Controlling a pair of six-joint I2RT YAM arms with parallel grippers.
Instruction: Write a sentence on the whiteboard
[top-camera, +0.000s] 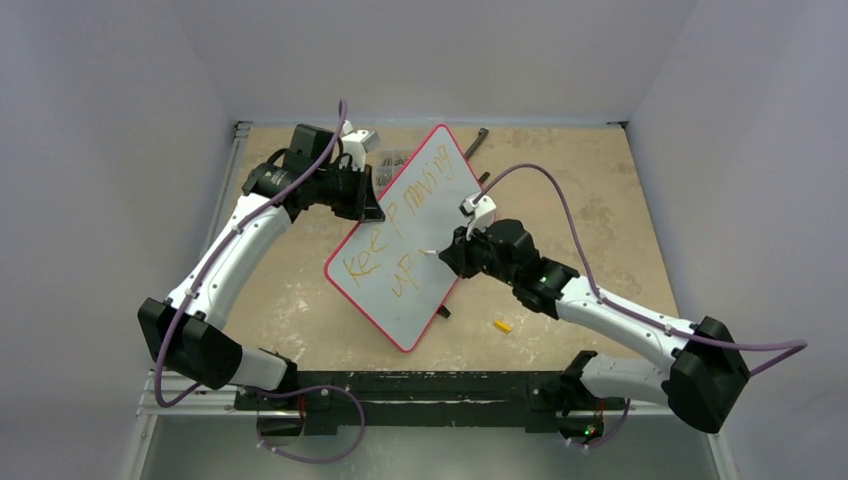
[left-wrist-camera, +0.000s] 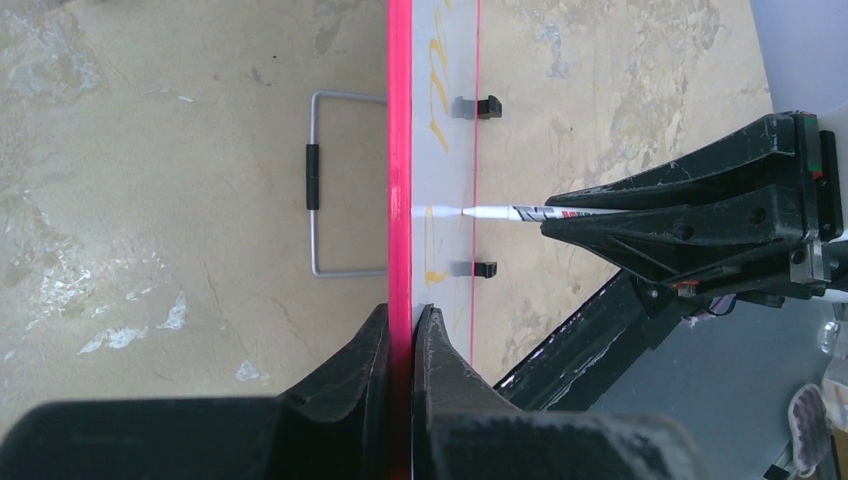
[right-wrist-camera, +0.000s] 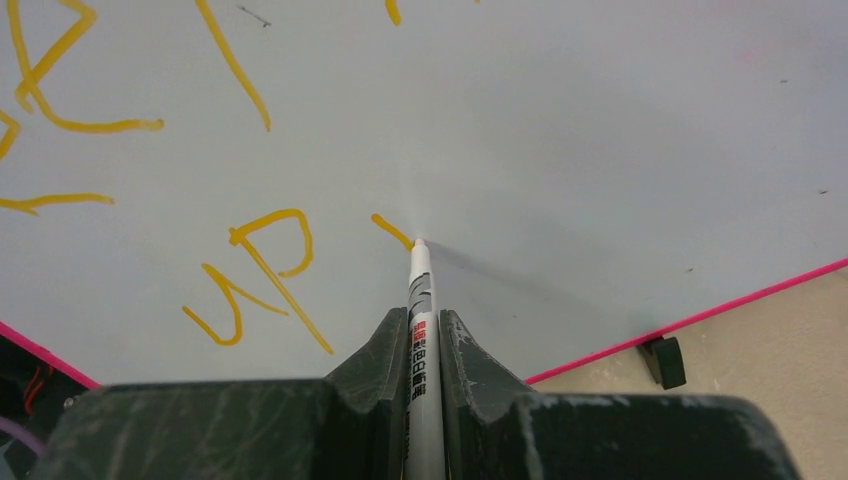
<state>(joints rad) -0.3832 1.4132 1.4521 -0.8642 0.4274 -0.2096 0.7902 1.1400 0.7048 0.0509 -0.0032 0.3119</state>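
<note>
The whiteboard (top-camera: 405, 235), red-framed, stands tilted on the table. My left gripper (top-camera: 372, 200) is shut on its upper left edge; the pink frame (left-wrist-camera: 400, 200) runs between the black fingers (left-wrist-camera: 372, 360). The sentence (top-camera: 400, 225) in orange reads "Keep moving" with "up" below it (right-wrist-camera: 255, 275). My right gripper (right-wrist-camera: 424, 325) is shut on a slim white marker pen (right-wrist-camera: 420, 300). The pen tip touches the board at the end of a short fresh orange stroke (right-wrist-camera: 392, 231), right of "up". From the left wrist camera the pen (left-wrist-camera: 510, 213) meets the board side-on.
A small orange cap (top-camera: 502, 325) lies on the table right of the board. A metal stand loop (left-wrist-camera: 320, 190) juts out behind the board. Black feet (right-wrist-camera: 663, 362) sit on its lower edge. A dark tool (top-camera: 477, 142) lies at the back.
</note>
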